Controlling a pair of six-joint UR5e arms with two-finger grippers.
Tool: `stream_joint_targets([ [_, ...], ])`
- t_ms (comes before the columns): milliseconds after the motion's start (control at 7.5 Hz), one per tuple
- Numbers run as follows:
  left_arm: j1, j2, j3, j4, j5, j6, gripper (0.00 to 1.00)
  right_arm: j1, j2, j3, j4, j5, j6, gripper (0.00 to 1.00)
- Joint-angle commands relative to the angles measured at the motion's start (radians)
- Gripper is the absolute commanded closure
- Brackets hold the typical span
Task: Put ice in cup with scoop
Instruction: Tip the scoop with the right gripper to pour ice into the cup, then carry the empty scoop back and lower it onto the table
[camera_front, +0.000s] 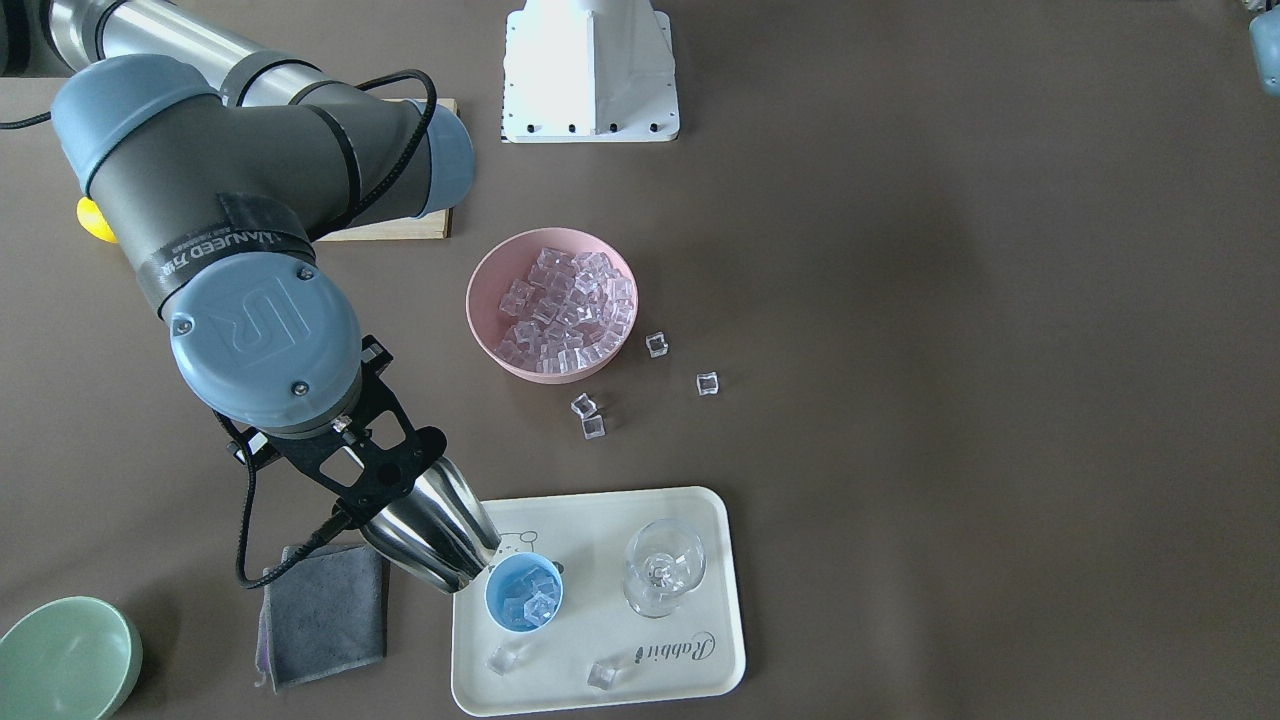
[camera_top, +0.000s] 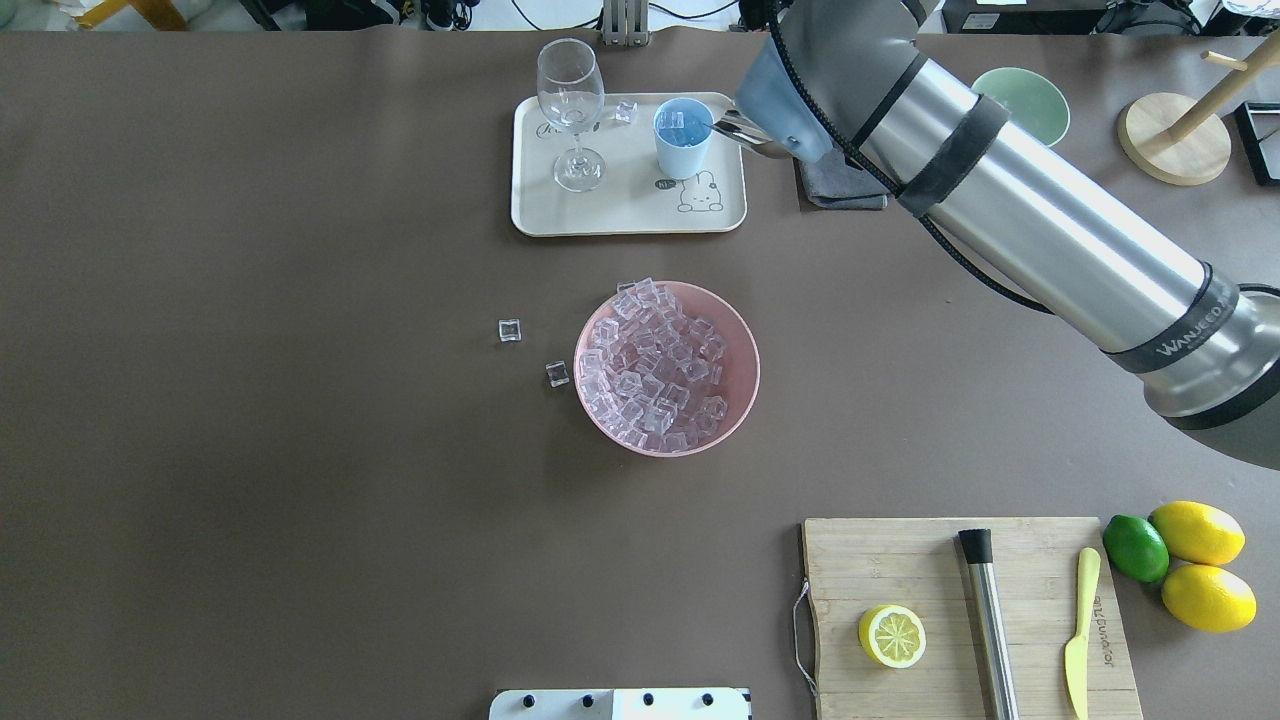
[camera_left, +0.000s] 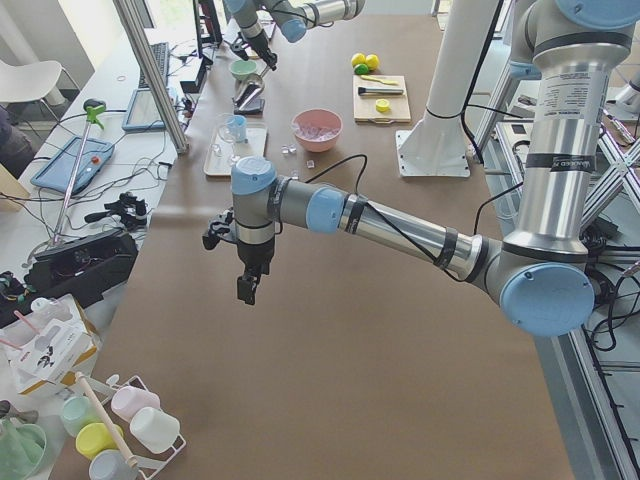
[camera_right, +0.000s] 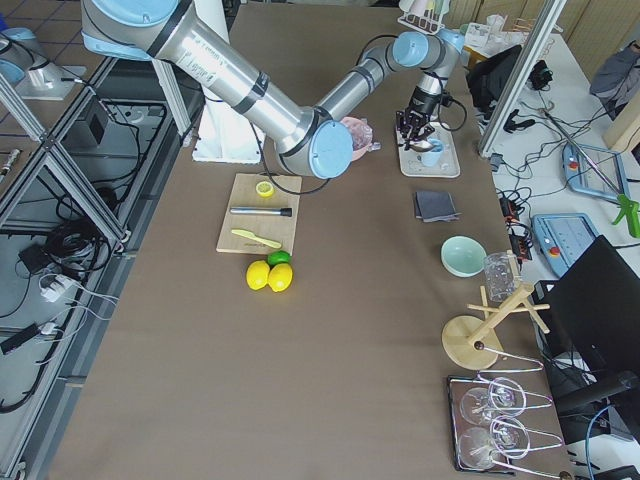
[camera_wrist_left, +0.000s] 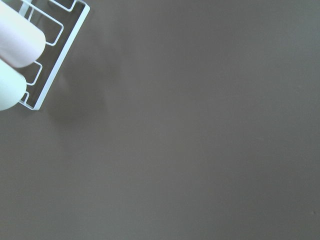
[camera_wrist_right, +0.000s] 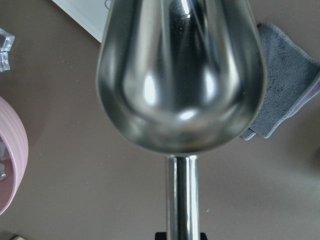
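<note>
My right gripper (camera_front: 385, 478) is shut on the handle of the steel scoop (camera_front: 435, 535). The scoop is tilted down with its mouth at the rim of the light-blue cup (camera_front: 524, 592), which stands on the cream tray (camera_front: 690, 560) and holds a few ice cubes. In the right wrist view the scoop's trough (camera_wrist_right: 180, 75) looks empty. Most of the ice (camera_front: 570, 300) fills the pink bowl (camera_front: 483, 310). The cup (camera_top: 684, 135) and scoop (camera_top: 745, 132) also show in the overhead view. My left gripper (camera_left: 247, 290) hangs over bare table far away; it is open.
A stemmed glass (camera_front: 663, 565) stands on the tray beside the cup, with two loose cubes (camera_front: 603, 674) near the tray's front. Several cubes (camera_front: 590, 415) lie on the table by the bowl. A grey cloth (camera_front: 325, 612) and green bowl (camera_front: 65, 660) lie beside the tray.
</note>
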Motion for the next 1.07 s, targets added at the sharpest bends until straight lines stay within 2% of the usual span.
stream_joint_targets([
  [0, -0.053, 0.038, 0.084, -0.003, -0.140, 0.074, 0.01, 0.039, -0.203, 0.254, -0.024, 0.062, 0.025, 1.00],
  [133, -0.053, 0.040, 0.100, -0.006, -0.137, 0.076, 0.01, 0.073, -0.307, 0.365, -0.013, 0.096, 0.086, 1.00],
  [267, -0.053, 0.040, 0.111, -0.006, -0.136, 0.074, 0.01, 0.107, -0.401, 0.440, 0.014, 0.135, 0.239, 1.00],
  [400, -0.053, 0.038, 0.108, -0.006, -0.136, 0.074, 0.01, 0.133, -0.511, 0.496, 0.096, 0.162, 0.306, 1.00],
  [667, -0.057, 0.041, 0.104, -0.006, -0.134, 0.074, 0.01, 0.141, -0.677, 0.574, 0.253, 0.161, 0.508, 1.00],
  [933, -0.108, 0.065, 0.101, -0.008, -0.134, 0.076, 0.01, 0.166, -0.862, 0.637, 0.359, 0.163, 0.606, 1.00],
])
